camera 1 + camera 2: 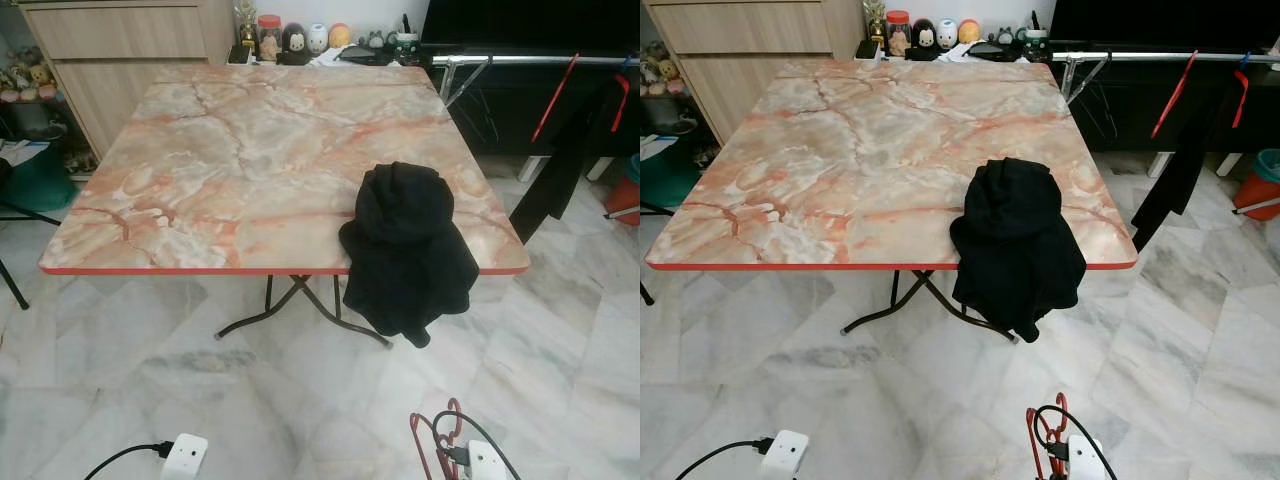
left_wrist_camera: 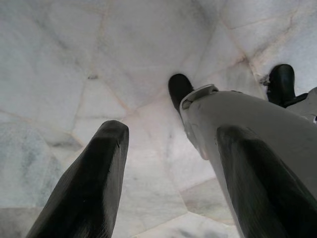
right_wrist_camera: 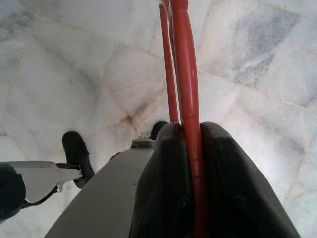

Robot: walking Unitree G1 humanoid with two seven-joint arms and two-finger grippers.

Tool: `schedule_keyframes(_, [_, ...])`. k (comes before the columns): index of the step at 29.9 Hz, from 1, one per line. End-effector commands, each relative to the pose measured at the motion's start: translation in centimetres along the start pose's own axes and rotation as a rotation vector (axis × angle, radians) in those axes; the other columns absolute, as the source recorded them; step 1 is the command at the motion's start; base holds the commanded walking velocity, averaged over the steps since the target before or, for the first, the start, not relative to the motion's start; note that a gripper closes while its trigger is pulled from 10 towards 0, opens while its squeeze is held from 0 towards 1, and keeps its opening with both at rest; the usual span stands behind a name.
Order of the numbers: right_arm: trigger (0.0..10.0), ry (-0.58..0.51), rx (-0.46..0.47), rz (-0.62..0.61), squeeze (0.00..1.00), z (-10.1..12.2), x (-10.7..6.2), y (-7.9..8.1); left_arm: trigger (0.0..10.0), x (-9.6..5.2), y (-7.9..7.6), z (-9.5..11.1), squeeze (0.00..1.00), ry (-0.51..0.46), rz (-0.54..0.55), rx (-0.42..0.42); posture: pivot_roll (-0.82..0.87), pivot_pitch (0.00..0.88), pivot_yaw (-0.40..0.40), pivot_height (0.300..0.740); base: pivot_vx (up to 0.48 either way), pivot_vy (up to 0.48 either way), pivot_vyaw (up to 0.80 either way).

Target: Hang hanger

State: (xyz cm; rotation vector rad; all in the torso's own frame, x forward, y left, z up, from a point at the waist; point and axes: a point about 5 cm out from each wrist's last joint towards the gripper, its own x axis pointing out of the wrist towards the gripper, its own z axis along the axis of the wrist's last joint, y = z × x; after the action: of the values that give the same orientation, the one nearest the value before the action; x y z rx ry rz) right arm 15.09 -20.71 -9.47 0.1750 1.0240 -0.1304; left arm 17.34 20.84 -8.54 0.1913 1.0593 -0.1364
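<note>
A: What is laid out, largest item first?

B: One square marble-patterned folding table with a red edge point(image 1: 200, 190) is seen. One black hooded garment point(image 1: 405, 250) is draped over its near edge. One metal clothes rail point(image 1: 530, 60) is seen behind.

A: Where is the hanger held?

B: One red wire hanger point(image 3: 185, 74) is clamped between the closed fingers of the right gripper point(image 3: 193, 168), high above the floor; its long axis is directed away along the fingers. The left gripper point(image 2: 171, 173) is spread apart, nothing held.
</note>
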Motion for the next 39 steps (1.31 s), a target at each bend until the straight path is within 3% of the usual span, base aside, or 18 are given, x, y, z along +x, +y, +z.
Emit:
schedule_keyframes(1, [10.0,-0.015,0.017,-0.007,0.0,0.1,0.0,0.0,10.0,-0.1,-0.2,-0.8,0.0,0.026,-0.002,0.005,0.04,0.033,-0.032,0.74,0.0,0.0,0.0])
schedule_keyframes(12, [10.0,-0.02,0.069,-0.038,0.0,0.1,0.0,-0.1,10.0,0.0,-1.0,-1.1,0.0,0.032,-0.014,-0.005,0.02,0.038,-0.036,0.74,0.0,-0.271,0.0])
schedule_keyframes(39, [10.0,-0.004,0.065,-0.029,0.0,-0.6,-0.1,-0.3,10.0,0.2,-1.8,-0.9,0.0,0.025,-0.044,0.011,0.03,0.048,-0.037,0.74,0.0,-0.299,0.0])
